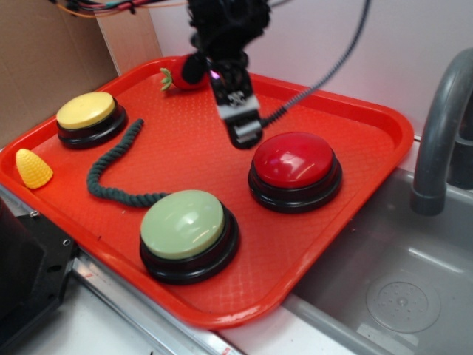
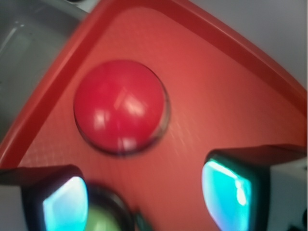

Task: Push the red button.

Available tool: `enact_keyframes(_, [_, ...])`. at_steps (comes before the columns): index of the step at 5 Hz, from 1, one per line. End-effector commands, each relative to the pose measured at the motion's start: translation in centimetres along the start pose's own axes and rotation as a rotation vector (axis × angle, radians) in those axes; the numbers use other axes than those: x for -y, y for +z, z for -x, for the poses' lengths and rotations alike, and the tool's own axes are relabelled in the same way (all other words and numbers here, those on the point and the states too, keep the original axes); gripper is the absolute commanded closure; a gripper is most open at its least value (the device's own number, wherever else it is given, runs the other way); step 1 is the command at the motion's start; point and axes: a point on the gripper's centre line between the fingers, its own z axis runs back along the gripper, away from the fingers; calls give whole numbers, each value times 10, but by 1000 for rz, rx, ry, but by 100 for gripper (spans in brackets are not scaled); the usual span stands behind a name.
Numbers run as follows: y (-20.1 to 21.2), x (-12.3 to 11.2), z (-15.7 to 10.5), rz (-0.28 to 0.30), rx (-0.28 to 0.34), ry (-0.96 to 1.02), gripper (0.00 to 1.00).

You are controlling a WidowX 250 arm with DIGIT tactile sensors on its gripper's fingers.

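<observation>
The red button (image 1: 294, 160) sits on the tray (image 1: 355, 126), with the gripper (image 1: 247, 134) poised just beside it, jaws spread and empty, for pressing.

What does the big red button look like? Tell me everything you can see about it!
The red button is big and round, with a shiny, smooth domed red top that looks like plastic, with light glinting off it. Under the top is a black round base. It sits flat and upright on the red tray, towards the side by the sink. The gripper hangs beside its far left edge, apparently not touching it. The wrist view shows the dome from above, a bit blurry. It does not look pressed down.
</observation>
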Motion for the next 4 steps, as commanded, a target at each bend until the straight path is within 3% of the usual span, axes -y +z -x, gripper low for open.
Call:
enact_keyframes(1, [-19, -5, -39, 14, 100, -12, 0])
enact_keyframes(4, [-24, 4, -47, 23, 47, -66, 0])
